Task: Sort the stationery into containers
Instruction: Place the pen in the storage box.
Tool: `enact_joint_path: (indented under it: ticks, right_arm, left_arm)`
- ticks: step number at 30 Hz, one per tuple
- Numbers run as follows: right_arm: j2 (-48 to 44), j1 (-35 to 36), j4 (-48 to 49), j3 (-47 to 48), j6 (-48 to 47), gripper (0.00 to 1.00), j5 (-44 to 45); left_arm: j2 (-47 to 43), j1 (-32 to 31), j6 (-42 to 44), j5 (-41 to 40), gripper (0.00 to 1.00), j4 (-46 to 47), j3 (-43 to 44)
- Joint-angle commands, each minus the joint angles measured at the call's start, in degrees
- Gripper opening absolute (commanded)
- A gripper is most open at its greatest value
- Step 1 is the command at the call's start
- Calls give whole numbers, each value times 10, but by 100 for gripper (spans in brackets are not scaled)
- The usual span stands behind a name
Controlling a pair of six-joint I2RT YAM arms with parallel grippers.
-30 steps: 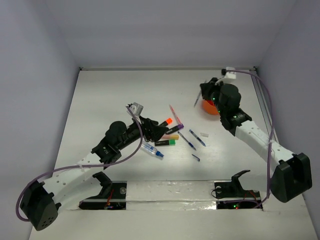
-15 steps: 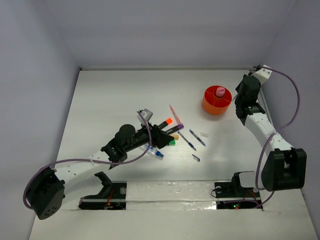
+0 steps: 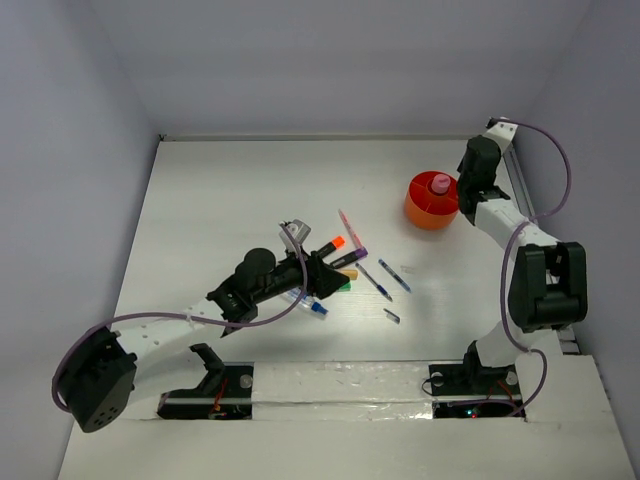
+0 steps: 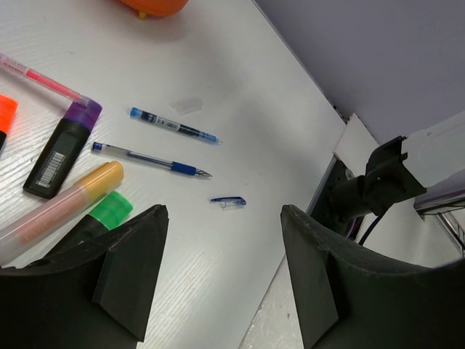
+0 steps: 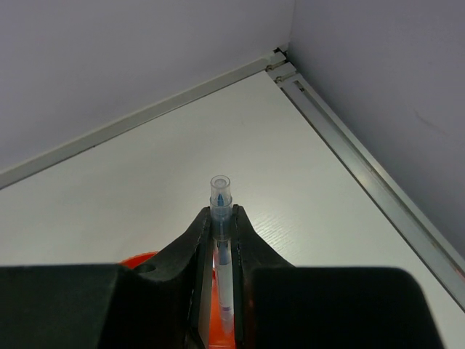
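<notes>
My right gripper point(image 5: 221, 215) is shut on a thin blue pen point(image 5: 221, 195) with a clear cap, held upright between the fingers. The round orange cup point(image 3: 428, 207) with its pink knob point(image 3: 439, 183) lies just left of that gripper point(image 3: 468, 188), and its rim point(image 5: 138, 259) shows beneath the fingers. My left gripper point(image 4: 224, 212) hangs open and empty over the table, beside the highlighters point(image 3: 349, 258). Purple point(image 4: 64, 149), yellow-ended point(image 4: 69, 203) and green point(image 4: 109, 210) highlighters lie at its left. Two blue pens point(image 4: 174, 126) point(image 4: 151, 158) and a small blue cap point(image 4: 228, 201) lie ahead.
A pink pen point(image 3: 347, 223), an orange-ended highlighter point(image 3: 334, 243) and a white-blue tube point(image 3: 306, 302) lie around the left gripper. A small clear piece point(image 3: 407, 268) rests near the pens. Walls enclose the table on three sides, with a rail point(image 5: 370, 174) along the right one.
The right arm has swung from above the cup to its right side, still holding the pen. The left gripper has moved right over the highlighters, its jaws a little narrower.
</notes>
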Motion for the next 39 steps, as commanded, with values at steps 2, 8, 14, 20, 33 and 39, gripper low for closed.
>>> enact_joint_path:
  ticks: [2, 8, 14, 20, 33, 39]
  right_arm:
    - [6, -3, 41, 28, -1, 0, -12]
    - [-27, -3, 47, 0, 3, 0, -29]
    - [-6, -3, 36, -6, 7, 0, -35]
    - [-4, -3, 26, -17, 22, 15, -47]
    - [-60, -3, -61, 3, 55, 60, -90]
    - [-137, -3, -91, -66, 119, 0, -213]
  left_arm:
    - [2, -2, 10, 7, 60, 32, 6]
    - [11, -2, 10, 6, 60, 36, 7]
    - [16, -8, 7, 6, 60, 42, 11]
    - [21, -18, 1, 2, 59, 42, 16]
    - [49, -36, 34, -30, 58, 11, 54]
    - [94, -36, 115, -60, 36, -19, 112]
